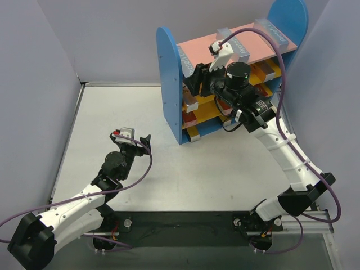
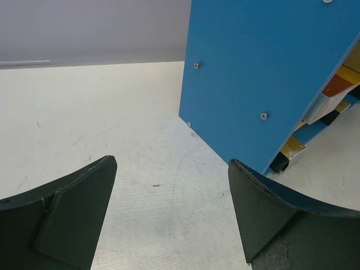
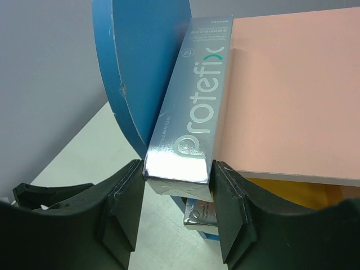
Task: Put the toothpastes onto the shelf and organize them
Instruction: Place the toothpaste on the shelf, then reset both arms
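The shelf (image 1: 169,79) stands at the back right, its pink top board (image 3: 292,95) seen close in the right wrist view. A silver-grey toothpaste box (image 3: 197,112) lies along that board's left edge against the blue side panel (image 3: 135,67), its near end overhanging. My right gripper (image 3: 177,185) is shut on that end, both pads touching its sides. Two more silver boxes (image 1: 235,42) (image 1: 273,32) lie on the top board, and red and orange ones (image 1: 191,115) fill the yellow boards. My left gripper (image 2: 171,180) hangs open over bare table with nothing between its fingers.
The shelf's blue side panel (image 2: 264,73) rises just ahead and right of my left gripper, with box ends (image 2: 292,149) poking out at its foot. Another silver box end (image 3: 199,216) shows below the held one. Grey walls enclose the white table (image 1: 112,112).
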Controlling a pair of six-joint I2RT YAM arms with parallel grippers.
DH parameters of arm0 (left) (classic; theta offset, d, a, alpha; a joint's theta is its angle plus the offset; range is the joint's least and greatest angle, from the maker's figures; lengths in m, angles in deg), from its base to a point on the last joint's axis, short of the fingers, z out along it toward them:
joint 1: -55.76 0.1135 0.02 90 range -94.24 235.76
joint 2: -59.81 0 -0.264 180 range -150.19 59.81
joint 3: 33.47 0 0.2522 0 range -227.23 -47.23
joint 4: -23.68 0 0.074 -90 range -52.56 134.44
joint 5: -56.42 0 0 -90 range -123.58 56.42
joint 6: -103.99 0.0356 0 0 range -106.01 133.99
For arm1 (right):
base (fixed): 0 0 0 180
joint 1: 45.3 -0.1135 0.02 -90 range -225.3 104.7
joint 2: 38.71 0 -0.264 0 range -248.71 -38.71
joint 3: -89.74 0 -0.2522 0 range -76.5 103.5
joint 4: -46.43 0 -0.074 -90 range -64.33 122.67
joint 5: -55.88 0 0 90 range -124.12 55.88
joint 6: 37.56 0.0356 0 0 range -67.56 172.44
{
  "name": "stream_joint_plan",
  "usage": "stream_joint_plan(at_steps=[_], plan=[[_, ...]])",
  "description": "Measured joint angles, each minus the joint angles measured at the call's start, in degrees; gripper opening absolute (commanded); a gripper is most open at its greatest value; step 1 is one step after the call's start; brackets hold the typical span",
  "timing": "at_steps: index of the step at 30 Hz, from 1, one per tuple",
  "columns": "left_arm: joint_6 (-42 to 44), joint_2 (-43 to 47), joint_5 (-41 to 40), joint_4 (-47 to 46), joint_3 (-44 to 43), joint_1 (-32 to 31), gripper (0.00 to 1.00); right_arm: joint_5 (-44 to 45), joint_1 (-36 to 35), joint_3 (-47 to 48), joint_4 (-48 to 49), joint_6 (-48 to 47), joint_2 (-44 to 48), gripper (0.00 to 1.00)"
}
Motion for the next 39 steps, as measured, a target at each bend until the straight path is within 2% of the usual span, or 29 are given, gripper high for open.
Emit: stream_joint_plan(at_steps=[9,12,15,16,19,25,31,39], plan=[[0.0,0.1,0.0,0.0,0.0,0.0,0.92,0.3,0.0,0.0,1.7,-2.0,-1.0,0.37],[0.0,0.1,-0.2,0.0,0.0,0.0,0.92,0.3,0.0,0.0,2.1,-2.1,-1.2,0.4],[0.0,0.2,-0.4,0.0,0.0,0.0,0.92,0.3,0.0,0.0,3.0,-1.9,-1.7,0.48],[0.0,0.3,-0.4,0.0,0.0,0.0,0.92,0.3,0.0,0.0,3.0,-1.9,-1.7,0.57],[0.0,0.5,-0.4,0.0,0.0,0.0,0.92,0.3,0.0,0.0,2.9,-1.4,-1.7,0.68],[0.1,1.0,-0.8,0.3,0.0,0.0,0.92,1.0,0.3,-2.0,2.6,-1.1,-0.4,0.85],[1.0,4.3,-3.5,5.9,-1.9,0.0,0.94,3.5,4.0,-9.4,2.3,-0.9,7.6,0.98],[5.6,11.3,-8.2,18.5,-11.2,0.0,0.97,15.3,11.2,-24.9,0.1,-3.5,28.9,1.0]])
